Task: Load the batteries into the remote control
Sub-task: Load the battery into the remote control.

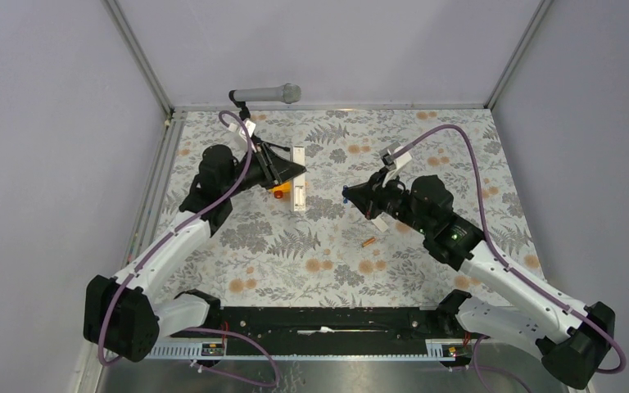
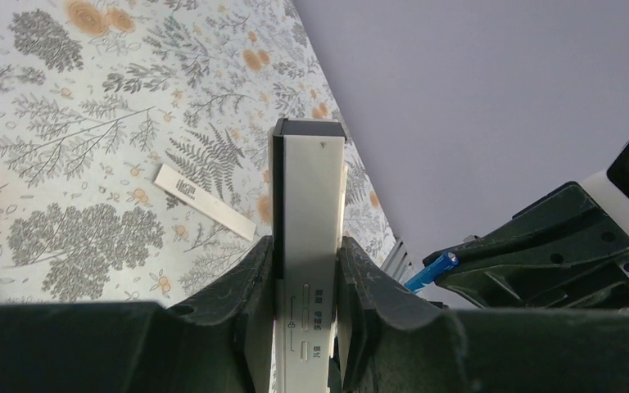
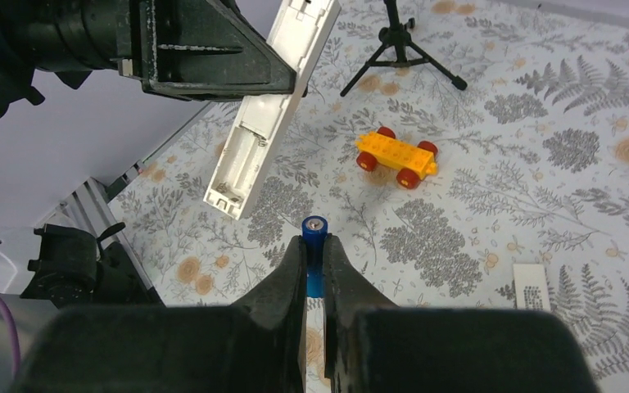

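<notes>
From above, your left end effector (image 1: 293,170) is clamping the remote control (image 1: 299,192) in the far middle of the surface (image 1: 295,270). The white bar is running near to far, with the orange toy car (image 1: 279,192) showing just beside it on the left. Your right end effector (image 1: 350,195) is pointing left at the remote, a short way to its right, and is pinching the blue battery (image 1: 345,196) at its tip. The orange battery (image 1: 368,242) is lying loose on the surface, nearer than that end effector and slightly right of its tip. The grey microphone (image 1: 266,94) is held up on a stand near the far edge.

Through the left wrist camera, you are seeing both fingers pressing on the long sides of the remote, partly closed around its width, while the bar is sticking out beyond them. The flat white back cover (image 2: 205,202) is lying on the surface to the left of it. The blue battery is poking from the right end effector at the right.

Through the right wrist camera, the fingers are standing nearly closed on the blue battery, its metal end facing the camera. The remote is hanging slanted in the left end effector with its open battery bay facing this camera. The toy car is sitting to the right of the remote, and a black tripod (image 3: 401,41) is standing beyond them.
</notes>
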